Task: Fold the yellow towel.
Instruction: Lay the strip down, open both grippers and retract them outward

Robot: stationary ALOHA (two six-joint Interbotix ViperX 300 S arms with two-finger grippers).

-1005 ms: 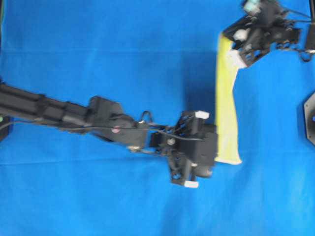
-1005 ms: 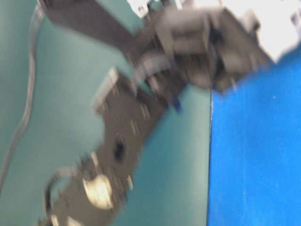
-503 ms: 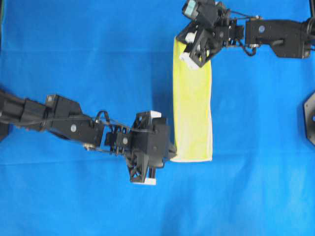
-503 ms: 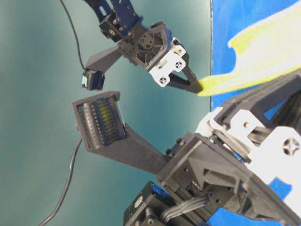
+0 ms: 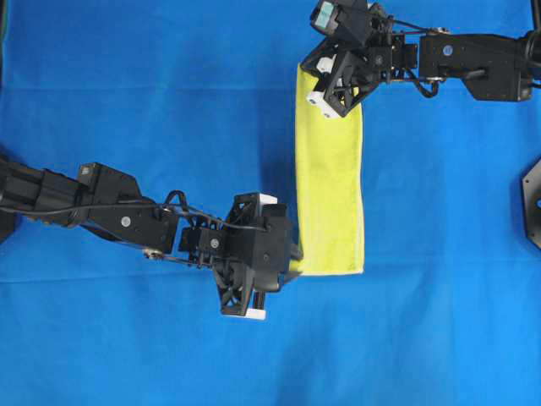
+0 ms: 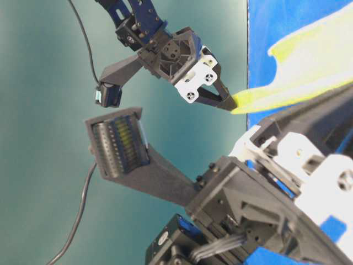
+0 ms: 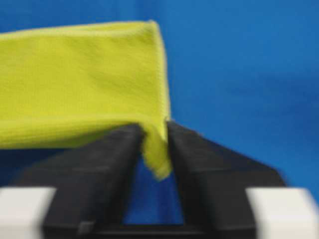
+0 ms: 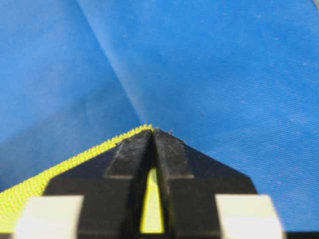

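Bright yellow rectangular microfibre towel point(image 5: 330, 178): uniform yellow, fine woven texture, paler yellow stitched hem along its edges. Plain blue cloth-covered tabletop point(image 5: 152, 93): even saturated blue, unpatterned, with faint creases showing as lighter lines in the right wrist view. Left gripper point(image 7: 155, 130): black fingers, white blocks at the base. Right gripper point(image 8: 153, 133): black fingers, white blocks likewise. Both arms: matte black. Background wall in the table-level view point(image 6: 44, 165): flat teal.
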